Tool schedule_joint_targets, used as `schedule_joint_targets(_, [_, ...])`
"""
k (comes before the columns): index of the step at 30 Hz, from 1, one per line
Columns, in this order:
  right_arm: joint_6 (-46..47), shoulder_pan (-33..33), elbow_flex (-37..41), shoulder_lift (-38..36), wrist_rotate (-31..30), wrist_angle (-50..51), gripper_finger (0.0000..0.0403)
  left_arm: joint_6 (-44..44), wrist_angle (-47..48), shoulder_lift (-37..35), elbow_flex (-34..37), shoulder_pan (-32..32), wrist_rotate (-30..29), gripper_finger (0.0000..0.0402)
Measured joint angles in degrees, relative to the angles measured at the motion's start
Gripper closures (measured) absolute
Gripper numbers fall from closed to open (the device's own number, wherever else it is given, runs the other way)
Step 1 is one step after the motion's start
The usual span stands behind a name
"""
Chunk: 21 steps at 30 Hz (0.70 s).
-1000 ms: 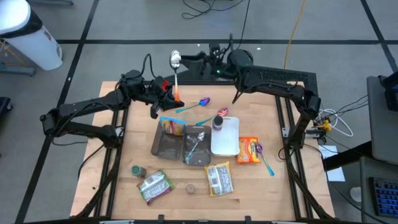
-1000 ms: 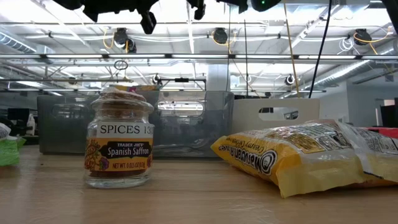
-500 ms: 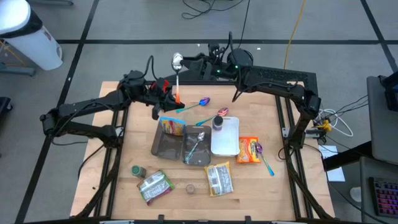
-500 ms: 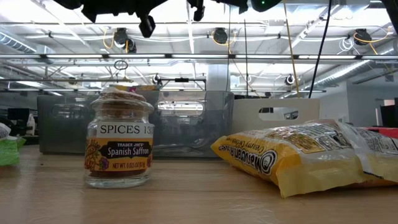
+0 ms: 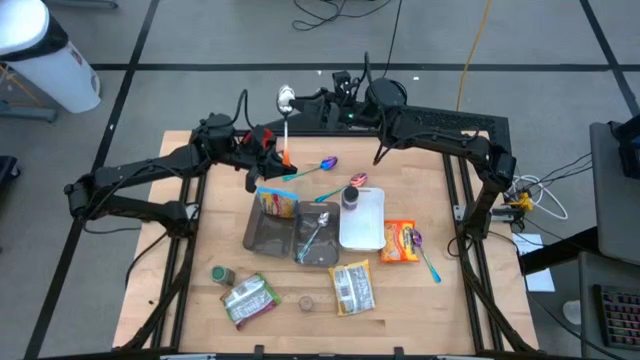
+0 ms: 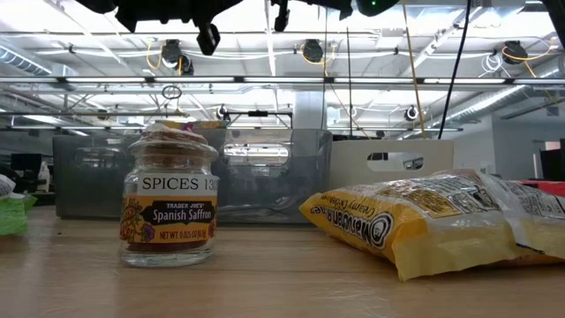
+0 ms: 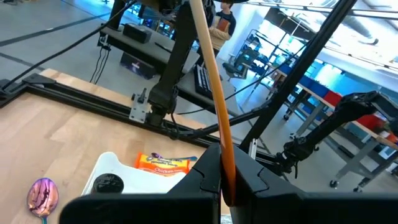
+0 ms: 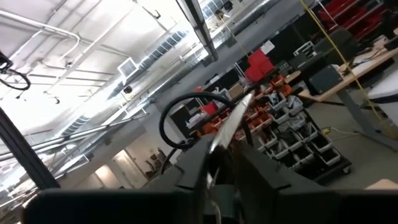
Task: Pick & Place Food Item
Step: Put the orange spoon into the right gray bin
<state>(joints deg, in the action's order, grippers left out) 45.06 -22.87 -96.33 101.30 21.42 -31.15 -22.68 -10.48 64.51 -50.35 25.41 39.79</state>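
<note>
Wooden table (image 5: 400, 180), littered with food packets: at its twelve o'clock edge the left gripper (image 5: 272, 150) clamps an orange-handled spoon (image 5: 284, 120) upright, whose bowl the right gripper (image 5: 300, 98), closing, meets from three o'clock.

The table (image 5: 230, 225) was pale, matt wood. The spoon (image 5: 284, 112) had a shiny metal bowl. The spice jar (image 6: 169, 205) was clear glass; the yellow bag (image 6: 415, 221) was glossy plastic.

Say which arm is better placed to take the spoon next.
Right, likely: the left gripper holds the spoon by its orange handle, and the right gripper sits at its bowl end, ready to receive it.
</note>
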Motion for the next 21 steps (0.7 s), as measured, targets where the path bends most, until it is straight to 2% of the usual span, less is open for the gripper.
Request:
schedule_joint_targets(3, [-0.4, 0.0, 0.0, 0.0, 0.3, -0.3, 0.0389, 0.2, 0.1, 0.0, 0.0, 0.0, -0.4, 0.0397])
schedule_joint_targets(10, [-0.4, 0.0, 0.0, 0.0, 0.3, -0.2, 0.0396, -0.3, 0.1, 0.0, 0.0, 0.0, -0.8, 0.0393])
schedule_joint_targets(21, [-1.0, 0.0, 0.0, -0.1, 1.6, -0.3, 0.0402, -1.9, -0.9, 0.0, 0.1, 0.0, -1.3, 0.0315])
